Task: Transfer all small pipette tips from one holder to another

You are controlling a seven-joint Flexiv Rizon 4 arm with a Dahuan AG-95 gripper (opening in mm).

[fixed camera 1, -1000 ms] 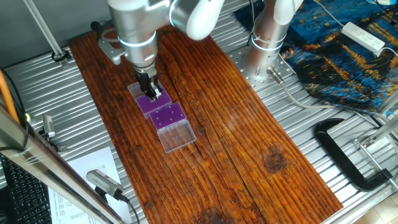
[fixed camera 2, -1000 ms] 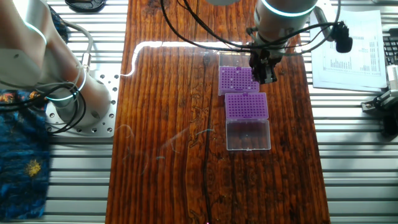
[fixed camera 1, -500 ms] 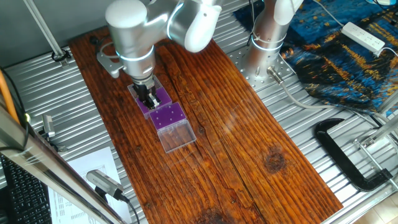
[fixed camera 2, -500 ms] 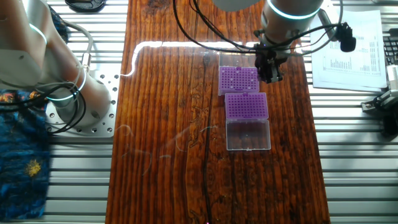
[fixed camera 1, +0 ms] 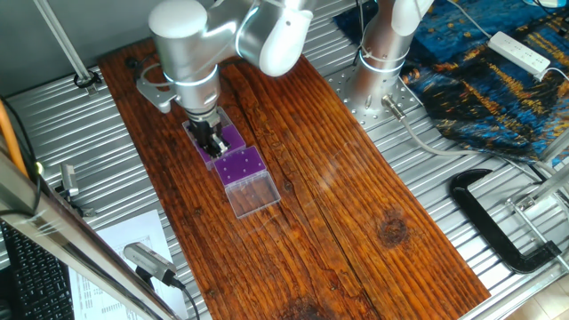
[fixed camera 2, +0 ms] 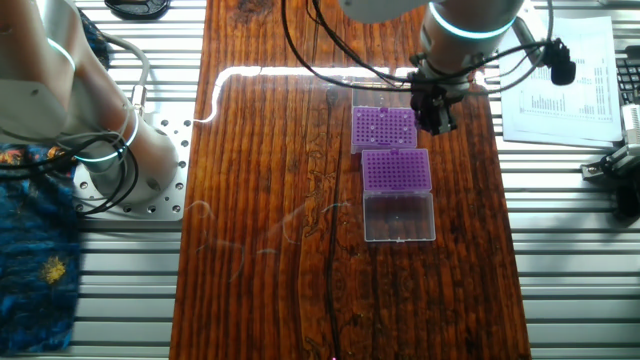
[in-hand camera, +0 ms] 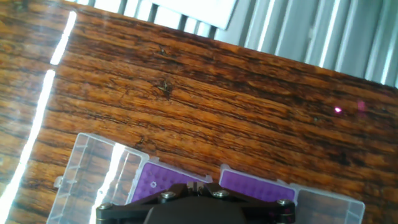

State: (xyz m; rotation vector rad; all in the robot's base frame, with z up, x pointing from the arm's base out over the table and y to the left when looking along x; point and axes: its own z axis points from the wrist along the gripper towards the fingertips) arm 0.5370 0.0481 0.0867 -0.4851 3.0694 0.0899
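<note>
Two purple holders are seen end to end on the wooden table [fixed camera 1: 356,196]. In the other fixed view, the far holder [fixed camera 2: 381,128] lies at the left and the near holder [fixed camera 2: 396,170] just right of it and below, with a clear hinged lid [fixed camera 2: 399,216] folded out toward the viewer. Both racks are marked by fine hole grids; the small pipette tips [fixed camera 2: 378,116] can be made out only as a few pale dots on both holders. The tool [fixed camera 2: 437,122] is held over the right edge of the far holder; its jaws are closed.

Compared with half a second earlier, the tool has been shifted only very slightly toward the right edge, and the holders are left unmoved.
</note>
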